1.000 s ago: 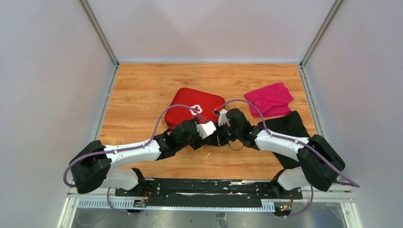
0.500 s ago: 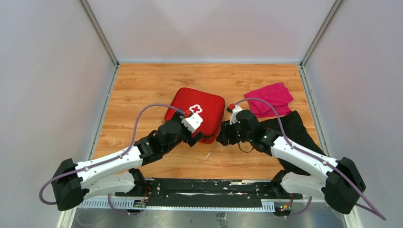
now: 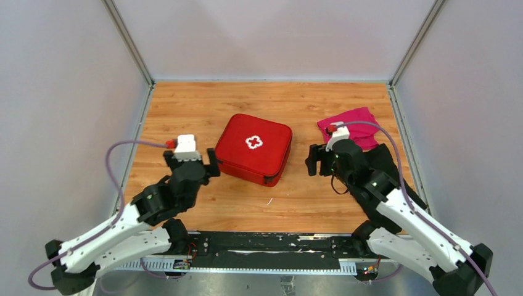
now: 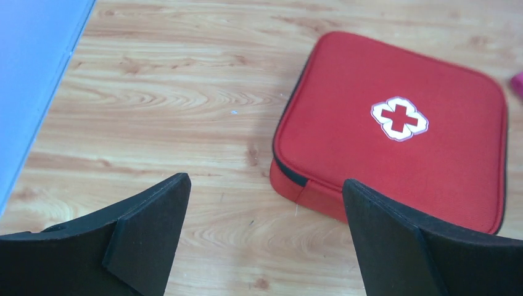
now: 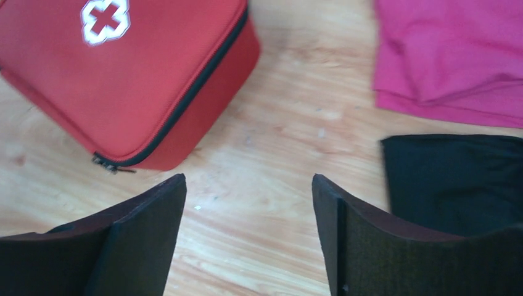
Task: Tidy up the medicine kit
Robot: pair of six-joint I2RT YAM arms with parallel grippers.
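1. Both grippers are seen clear of the medicine kit, which lies flat near the middle of the wooden table, between the two arms.
2. The left gripper is held just off the kit's left edge. Its fingers are spread wide, and nothing but bare wood and the kit's near corner is seen between them.
3. The right gripper is placed to the kit's right. Its fingers are likewise parted, with only tabletop showing in the gap, so nothing is gripped.
4. The kit is shown closed, its lid down and the white cross uppermost. Along the sides that can be seen, the black zip line is drawn shut, and a zip puller rests at the near corner of the kit.
5. No loose medical items are visible on the table, so packing and zipping are judged complete, or very nearly so.
6. A magenta cloth and a black cloth are left outside, to the right. The two are touching or overlapped in the overhead view.
7. Whether these cloths are meant to be tidied cannot be told, and the kit's contents are hidden.
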